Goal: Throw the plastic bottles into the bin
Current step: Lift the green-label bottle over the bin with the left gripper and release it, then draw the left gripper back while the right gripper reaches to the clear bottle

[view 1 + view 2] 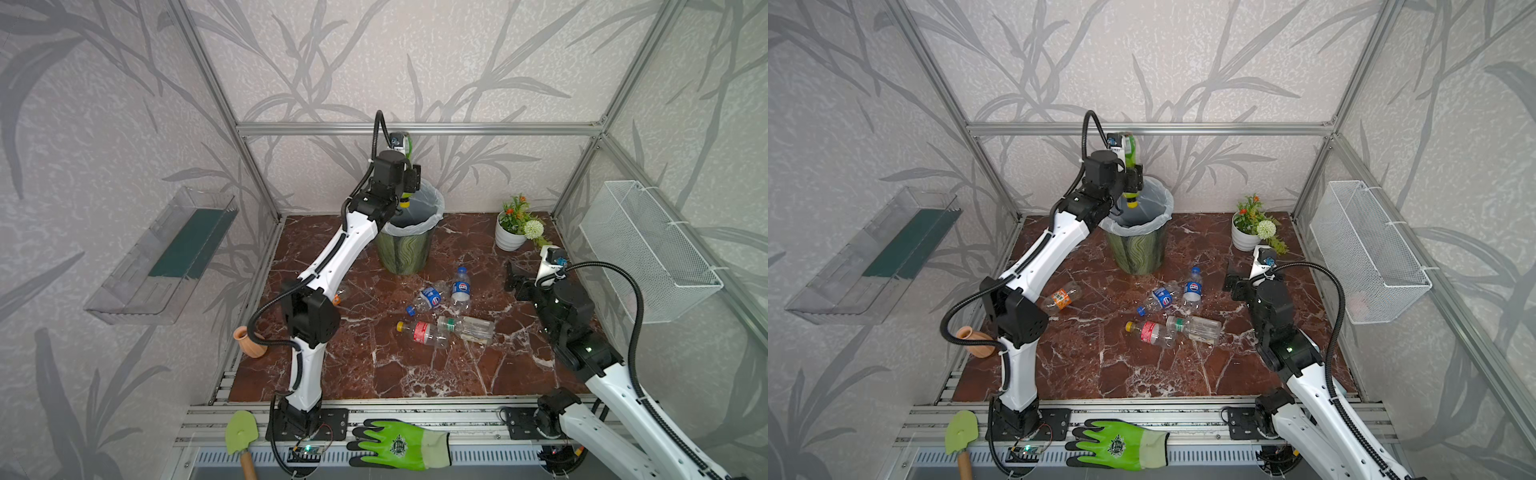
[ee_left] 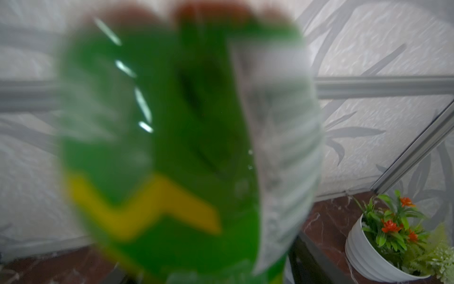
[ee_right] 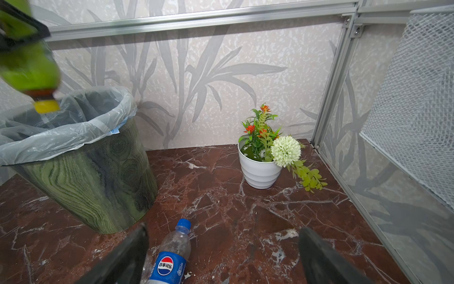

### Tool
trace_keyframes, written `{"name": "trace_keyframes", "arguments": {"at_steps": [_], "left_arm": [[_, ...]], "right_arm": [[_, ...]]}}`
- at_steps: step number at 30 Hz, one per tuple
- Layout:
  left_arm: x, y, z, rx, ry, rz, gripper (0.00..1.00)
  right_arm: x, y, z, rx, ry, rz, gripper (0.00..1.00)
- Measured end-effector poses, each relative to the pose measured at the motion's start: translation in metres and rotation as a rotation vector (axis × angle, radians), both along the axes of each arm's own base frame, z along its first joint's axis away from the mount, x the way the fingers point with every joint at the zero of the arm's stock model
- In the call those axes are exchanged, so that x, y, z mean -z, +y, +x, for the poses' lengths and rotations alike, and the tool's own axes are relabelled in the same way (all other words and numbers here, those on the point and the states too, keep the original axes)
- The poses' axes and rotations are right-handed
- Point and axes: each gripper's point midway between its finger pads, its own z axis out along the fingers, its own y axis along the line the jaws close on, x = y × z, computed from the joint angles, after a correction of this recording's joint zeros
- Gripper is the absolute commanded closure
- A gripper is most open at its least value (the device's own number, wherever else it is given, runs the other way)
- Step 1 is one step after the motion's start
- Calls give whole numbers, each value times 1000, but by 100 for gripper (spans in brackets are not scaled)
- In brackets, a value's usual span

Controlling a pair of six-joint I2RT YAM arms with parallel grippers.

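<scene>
Left jaws: grip cannot be told; green bottle (image 3: 32,71) hangs cap-down over the bin (image 1: 1136,249), twelve o'clock on the bench (image 1: 1100,374). Right jaws wide, empty. Five bottles (image 1: 1150,331) not yet binned lie mid-bench.

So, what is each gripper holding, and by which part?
Left gripper: green bottle between its jaws, mid-body, cap down; grip uncertain. Right gripper: nothing, open.

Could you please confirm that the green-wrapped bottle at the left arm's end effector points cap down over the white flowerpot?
Not quite. The green-wrapped bottle at the left end effector does point cap down, but over the bin, not over the white flowerpot, which stands apart from the bin. The right wrist view shows this most plainly, and both top views agree.
</scene>
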Motion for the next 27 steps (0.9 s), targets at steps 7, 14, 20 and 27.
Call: {"name": "trace_keyframes", "arguments": {"at_steps": [7,14,20,27], "left_arm": [[12,28,-53,-25,63,59,1],[-113,68,-134,-24,-238,-92,1],[-77,87,-146,-94,-196,-107,1],[41,100,-149,-171,39,-33,1]], "right_arm": [[4,-8,-9,22,24,-21,5],[16,-8,-4,33,65,-29,5],[42,0,4,19,179,-24,5],[89,22,2,-88,381,-13,8]]}}
